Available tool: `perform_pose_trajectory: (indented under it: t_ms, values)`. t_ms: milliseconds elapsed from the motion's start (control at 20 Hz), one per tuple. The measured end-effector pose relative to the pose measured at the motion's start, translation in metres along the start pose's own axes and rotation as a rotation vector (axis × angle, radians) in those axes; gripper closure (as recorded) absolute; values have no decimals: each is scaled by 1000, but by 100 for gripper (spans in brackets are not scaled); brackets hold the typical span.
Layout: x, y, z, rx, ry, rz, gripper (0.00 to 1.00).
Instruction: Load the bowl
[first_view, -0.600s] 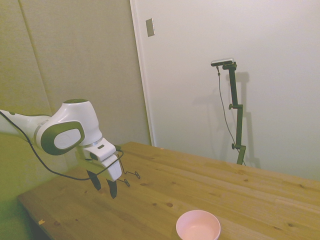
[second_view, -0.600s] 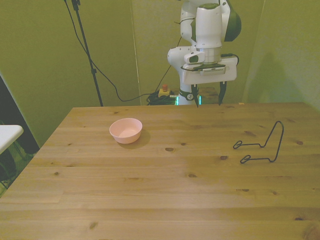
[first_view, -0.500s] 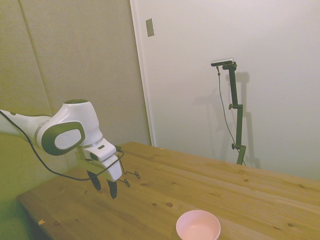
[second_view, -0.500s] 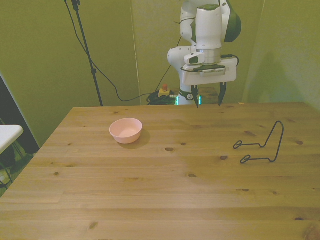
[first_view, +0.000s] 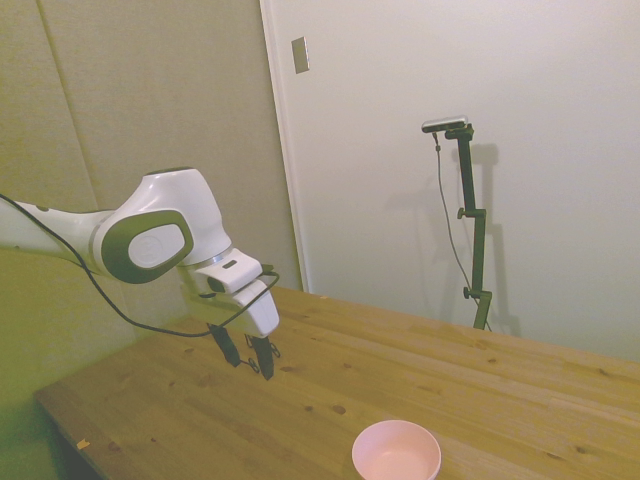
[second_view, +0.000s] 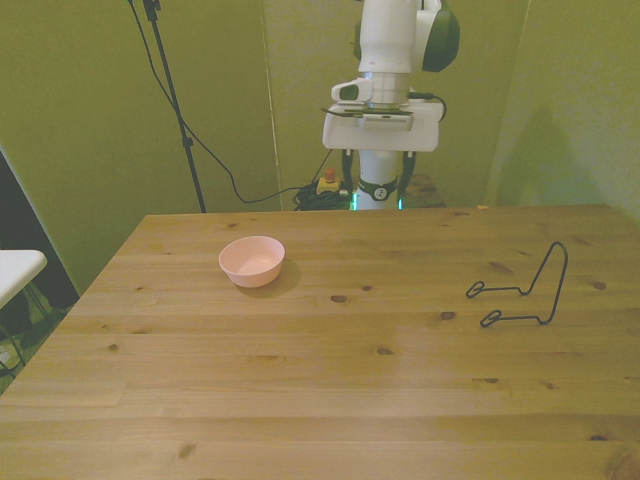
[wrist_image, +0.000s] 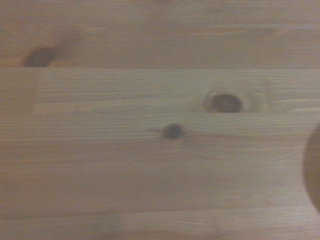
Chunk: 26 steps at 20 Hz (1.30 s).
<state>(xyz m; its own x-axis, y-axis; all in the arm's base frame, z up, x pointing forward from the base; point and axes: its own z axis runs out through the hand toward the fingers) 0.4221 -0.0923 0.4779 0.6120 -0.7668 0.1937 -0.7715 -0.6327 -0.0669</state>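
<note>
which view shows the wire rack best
The front view: the black wire rack stands whole and unblocked on the table at that view's right. In the side view only a sliver shows behind the claw. The wrist view shows mostly wood.

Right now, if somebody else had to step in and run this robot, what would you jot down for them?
Gripper: open, holding nothing, hanging above the table near its far edge.
Bowl: pale pink, upright, looks empty, on the table toward the front view's left, untouched.
Wire rack: thin and black, standing on the table toward the front view's right, well apart from the bowl.
Wrist view: mostly bare wood, with a dark rounded shape at the right edge.
Done: nothing yet.
Left: pick up the bowl, carry it across and, presumably, set it in the rack.
</note>
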Motion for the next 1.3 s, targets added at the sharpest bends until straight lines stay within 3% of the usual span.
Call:
perform_pose_trajectory:
  t_ms: [350, 700, 950, 1000, 1300]
  values:
    - [68, 45, 16, -44, 45, 119, 0]
    - [116, 52, 84, -91, 3, 174, 0]
    - [128, 56, 125, -105, -2, 191, 0]
    - [130, 56, 131, -102, 3, 192, 100]
    - [136, 60, 142, -75, 22, 220, 100]
